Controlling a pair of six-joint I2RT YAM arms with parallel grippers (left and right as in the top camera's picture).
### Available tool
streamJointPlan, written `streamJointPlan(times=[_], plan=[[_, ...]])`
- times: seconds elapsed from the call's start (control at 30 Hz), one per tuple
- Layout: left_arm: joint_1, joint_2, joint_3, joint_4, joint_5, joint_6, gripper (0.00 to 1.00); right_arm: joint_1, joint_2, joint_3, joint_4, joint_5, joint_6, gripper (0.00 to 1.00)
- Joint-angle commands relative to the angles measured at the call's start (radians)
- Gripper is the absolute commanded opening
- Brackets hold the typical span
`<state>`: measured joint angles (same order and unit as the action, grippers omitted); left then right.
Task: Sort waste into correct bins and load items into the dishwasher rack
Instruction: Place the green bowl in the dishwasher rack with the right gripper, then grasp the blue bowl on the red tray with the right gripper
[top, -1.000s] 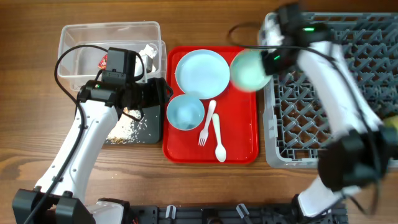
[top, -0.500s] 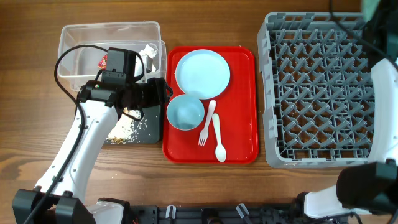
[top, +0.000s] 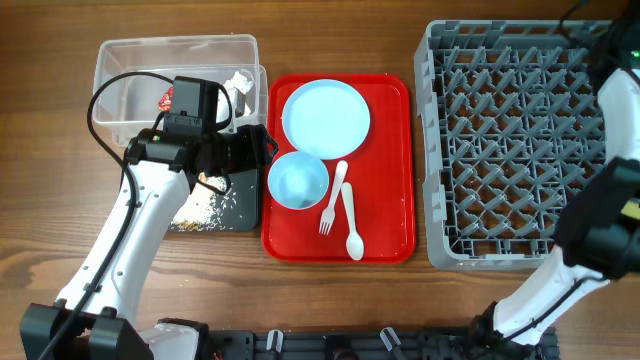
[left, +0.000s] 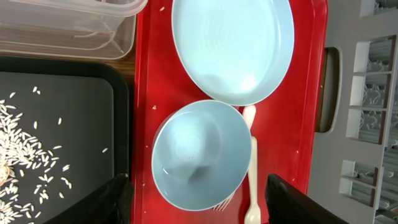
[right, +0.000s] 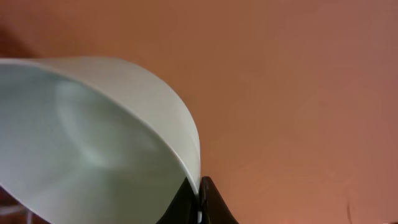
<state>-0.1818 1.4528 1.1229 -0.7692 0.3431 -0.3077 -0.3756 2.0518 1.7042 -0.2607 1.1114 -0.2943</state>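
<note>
- Mint green bowl (right: 93, 143): it is pinched by its rim in the right claw (right: 200, 198), whose two dark fingers are clamped on the thin edge. Only a blurred orange-brown backdrop shows behind it, so I cannot tell its place relative to the red tray (top: 390, 200).
- Right arm: it stands on the far side of the rack (top: 520, 140) from the red tray, at the edge of the overhead view.
- Rack: it sits on the counter (top: 60, 250) just right of the red tray, and its grey lattice floor shows except on the right, where the right arm covers part of it.
- Plate (top: 325, 118): it lies flat on the far half of the red tray.
- Blue bowl (top: 298, 181): it stands upright on the red tray's left side, just in front of the plate.
- Fork (top: 332, 200) and spoon (top: 351, 225): they lie side by side on the red tray, right of the blue bowl, with the spoon farther right.
- Left claw (left: 199, 205): its fingers are spread wide and hold nothing. It hangs over the red tray's left edge, above the blue bowl.
- Black tray (top: 240, 205): it lies against the red tray's left side, with rice scraps (top: 200, 208) scattered in it.
- Clear tub (top: 130, 60): it sits left of the red tray, behind the black tray, and holds the wrapper (top: 166, 98) and the tissue (top: 238, 83).
</note>
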Motion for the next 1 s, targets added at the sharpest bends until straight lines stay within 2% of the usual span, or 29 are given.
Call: streamJointPlan(times=[0.0,0.2,0.37,0.4,0.5,0.73,0.77,0.9,0.97], plan=[[0.005,-0.016,0.003,0.005,-0.004,0.012,0.69,0.009,0.072,-0.005,-0.047,0.000,0.043,0.04],[0.005,-0.016,0.003,0.005,-0.004,0.012,0.69,0.011,0.108,-0.011,-0.148,-0.067,0.167,0.04],[0.005,-0.016,0.003,0.005,-0.004,0.012,0.69,0.026,0.108,-0.011,-0.194,-0.072,0.169,0.04],[0.005,-0.016,0.003,0.005,-0.005,0.012,0.69,0.031,0.107,-0.011,-0.209,-0.096,0.174,0.13],[0.005,-0.016,0.003,0.002,-0.004,0.012,0.69,0.053,0.068,-0.011,-0.267,-0.255,0.174,0.54],[0.005,-0.016,0.003,0.001,-0.004,0.012,0.69,0.061,-0.117,-0.011,-0.338,-0.542,0.173,0.69],[0.005,-0.016,0.003,0.001,-0.004,0.012,0.69,0.061,-0.159,-0.011,-0.361,-0.623,0.173,0.73],[0.005,-0.016,0.003,-0.003,-0.008,0.012,0.70,0.094,-0.294,-0.011,-0.483,-1.010,0.180,0.75],[0.005,-0.016,0.003,-0.023,-0.074,-0.024,0.72,0.138,-0.338,-0.011,-0.562,-1.185,0.237,0.76]])
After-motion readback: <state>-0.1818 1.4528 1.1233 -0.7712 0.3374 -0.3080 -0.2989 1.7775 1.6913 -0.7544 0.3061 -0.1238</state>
